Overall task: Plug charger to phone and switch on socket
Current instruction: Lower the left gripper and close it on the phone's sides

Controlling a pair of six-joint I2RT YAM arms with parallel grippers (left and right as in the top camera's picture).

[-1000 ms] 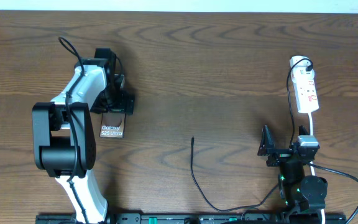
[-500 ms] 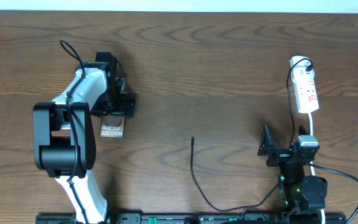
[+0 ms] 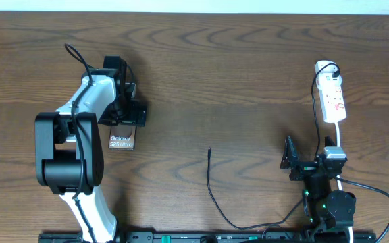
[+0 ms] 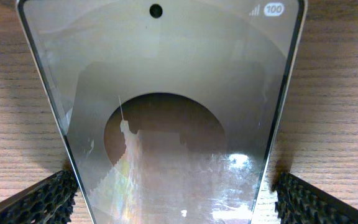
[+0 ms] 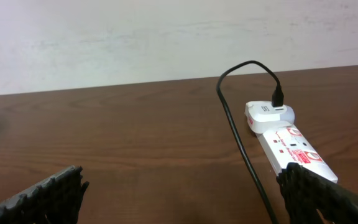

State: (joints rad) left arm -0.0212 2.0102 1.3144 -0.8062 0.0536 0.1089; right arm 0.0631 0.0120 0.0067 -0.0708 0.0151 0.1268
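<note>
Phone (image 4: 166,112) within open left pincer (image 4: 178,202)

I count one phone (image 3: 121,140), one charger (image 3: 209,172), one socket (image 3: 334,101), one table (image 3: 248,67). My pincers, two: left gripper (image 4: 179,205), right gripper (image 5: 185,196).

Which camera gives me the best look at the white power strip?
The right wrist view: the socket lies close, its red switch marks clear. Overhead shows it whole but small, far right. The left wrist view shows the phone instead.

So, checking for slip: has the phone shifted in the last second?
No. The phone sits as far left of the charger tip as before.
</note>
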